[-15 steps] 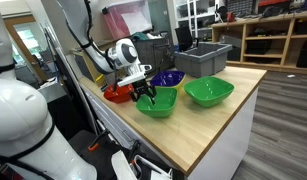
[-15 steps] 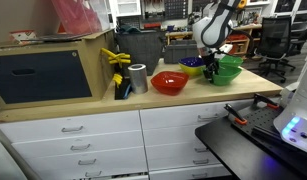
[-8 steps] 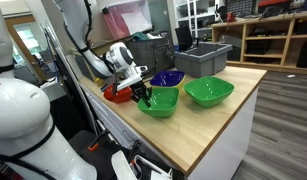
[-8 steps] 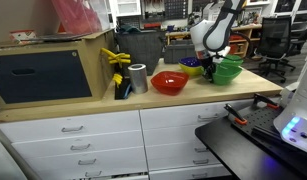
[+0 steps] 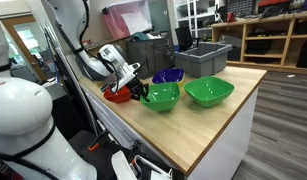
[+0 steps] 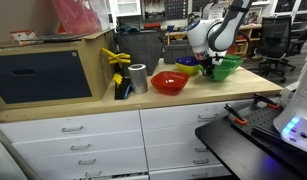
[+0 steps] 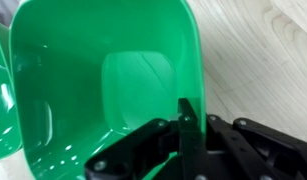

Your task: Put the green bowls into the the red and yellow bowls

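My gripper is shut on the near rim of a green bowl, one finger inside the wall and one outside. In both exterior views this green bowl still rests on the wooden counter. A second green bowl rests on the counter beside it, its edge showing in the wrist view. The red bowl sits close behind the gripper. Beside the gripper the yellow bowl shows plainly.
A purple bowl and a grey bin stand at the back of the counter. A metal cup, yellow clamps and a large box stand past the red bowl.
The gripper has shut on the green bowl's rim. It has not yet raised the bowl.
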Robot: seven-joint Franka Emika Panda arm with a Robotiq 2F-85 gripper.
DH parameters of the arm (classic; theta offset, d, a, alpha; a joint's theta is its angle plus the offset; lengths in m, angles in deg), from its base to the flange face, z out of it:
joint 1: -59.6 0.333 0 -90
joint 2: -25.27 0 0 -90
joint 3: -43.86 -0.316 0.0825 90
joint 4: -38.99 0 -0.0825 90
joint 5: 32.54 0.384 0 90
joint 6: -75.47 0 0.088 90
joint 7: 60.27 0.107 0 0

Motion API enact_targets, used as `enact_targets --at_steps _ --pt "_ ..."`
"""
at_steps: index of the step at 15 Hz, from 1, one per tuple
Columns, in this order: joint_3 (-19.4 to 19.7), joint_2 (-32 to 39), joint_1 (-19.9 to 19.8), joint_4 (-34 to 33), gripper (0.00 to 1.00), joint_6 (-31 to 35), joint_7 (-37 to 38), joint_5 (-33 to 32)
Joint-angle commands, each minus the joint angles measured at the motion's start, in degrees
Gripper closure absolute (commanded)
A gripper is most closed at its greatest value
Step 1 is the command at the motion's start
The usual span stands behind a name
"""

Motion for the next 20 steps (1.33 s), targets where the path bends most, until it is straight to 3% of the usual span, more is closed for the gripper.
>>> enact_targets --at_steps 1,9,20 --pt "-1.66 -4.96 0.95 3.49 0.99 -4.59 4.11 -5.01" --pt "-7.55 -11.99 0.53 7.60 0.99 -7.88 1.78 -3.20" --pt "-12.78 -10.73 2.01 -1.20 0.99 -1.41 -10.12 7.55"
